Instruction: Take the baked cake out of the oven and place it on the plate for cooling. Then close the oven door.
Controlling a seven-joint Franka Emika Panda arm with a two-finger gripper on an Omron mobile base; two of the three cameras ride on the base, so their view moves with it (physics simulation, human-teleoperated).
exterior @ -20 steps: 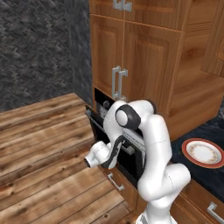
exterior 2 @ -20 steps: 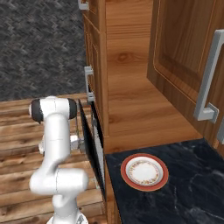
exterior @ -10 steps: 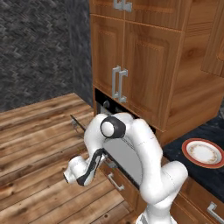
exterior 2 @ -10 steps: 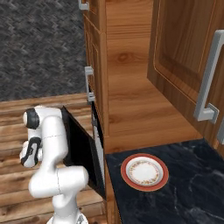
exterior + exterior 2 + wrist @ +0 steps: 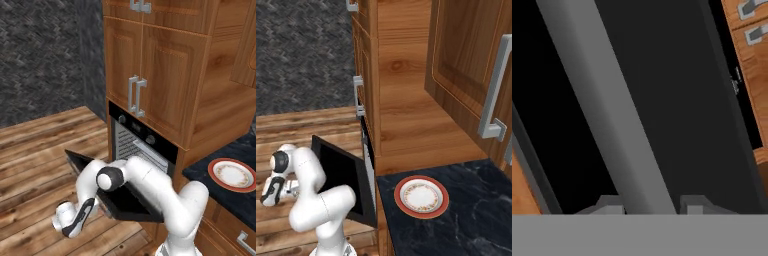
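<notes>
Two small fingertips sat one on each side of the long silver bar handle in the hand view; your gripper was clamped on that bar, or at least wrapped close around it; you held it low and far out from the cabinet, seen also from the left and from the right.

A second ago the oven door stood almost shut against the oven; half a second ago it was partway down; at this moment it hung at a slant, pulled about halfway down toward the floor; the arm had swung out and down with it. That meant the first step, opening up, was well under way; I judged that you next had to let go of the bar and reach inside.

You could see the wire racks through the open front, bright and grey; the cake was too hard to pick out there, so I could not tell which rack it sat on.

The plate waited on the dark stone counter, just to the right of the oven, with nothing on it; the cake had a short trip to make.

Around you were tall wooden cabinets above the oven, a wooden plank floor under the door, and a rough dark grey wall behind.
</notes>
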